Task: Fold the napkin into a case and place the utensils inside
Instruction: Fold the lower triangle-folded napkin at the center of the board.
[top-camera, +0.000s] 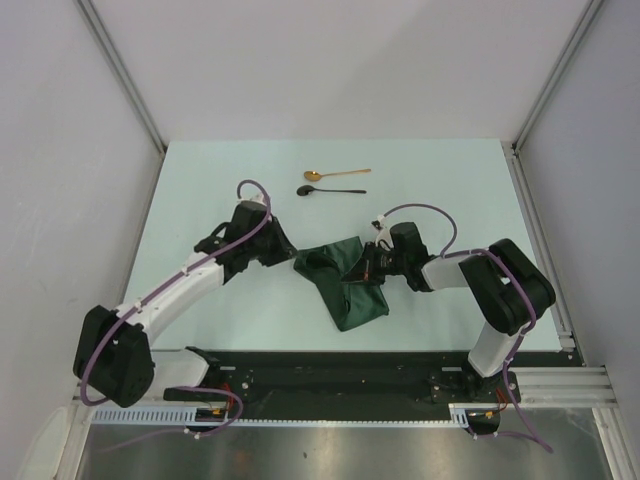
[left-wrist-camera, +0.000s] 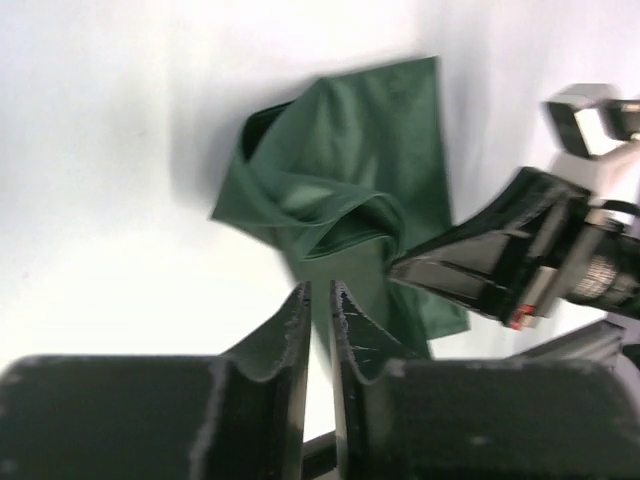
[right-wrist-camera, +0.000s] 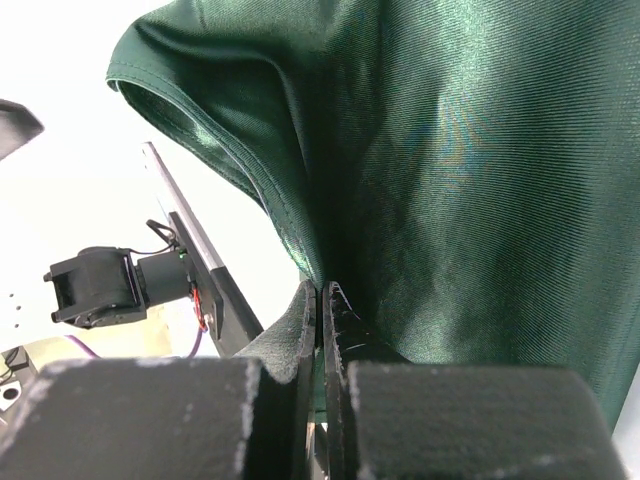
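Note:
The dark green napkin (top-camera: 345, 285) lies bunched and partly folded at the table's middle, one part raised. My right gripper (top-camera: 362, 268) is shut on a fold of it; in the right wrist view the napkin (right-wrist-camera: 450, 180) hangs from the pinched jaws of the gripper (right-wrist-camera: 320, 290). My left gripper (left-wrist-camera: 319, 290) sits just left of the napkin (left-wrist-camera: 340, 170), its jaws a narrow slit apart with nothing between them. The gold spoon (top-camera: 335, 174) and the black spoon (top-camera: 330, 190) lie side by side behind the napkin, apart from both grippers.
White walls close the table on the left, back and right. A black rail (top-camera: 350, 365) with the arm bases runs along the near edge. The right arm's fingers (left-wrist-camera: 470, 255) reach in from the right in the left wrist view.

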